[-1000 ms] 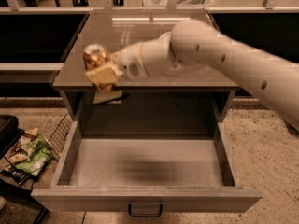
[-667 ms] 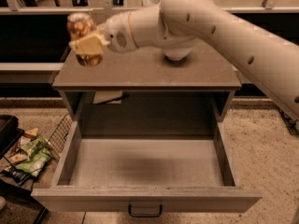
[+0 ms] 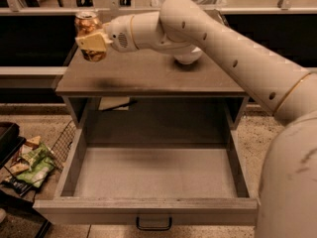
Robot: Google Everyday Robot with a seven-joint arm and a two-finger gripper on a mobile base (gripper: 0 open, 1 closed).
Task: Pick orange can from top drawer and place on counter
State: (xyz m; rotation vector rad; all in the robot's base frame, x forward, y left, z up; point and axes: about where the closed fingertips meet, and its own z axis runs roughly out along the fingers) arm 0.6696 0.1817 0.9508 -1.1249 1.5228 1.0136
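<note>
While above counter (image 3: 148,76) — gripper (image 3: 92,42) clamps orange can (image 3: 87,23).

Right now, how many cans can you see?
1. The orange can is held in the gripper above the left edge of the counter. The arm could hide more.

The gripper (image 3: 92,41), above the counter's (image 3: 138,76) far left, clasps the orange can (image 3: 87,22), hiding its middle. The arm (image 3: 223,48) covers most of a white bowl (image 3: 188,58) and is cut off at the right edge. The floor packets (image 3: 32,162) at left are too blurred to identify.
</note>
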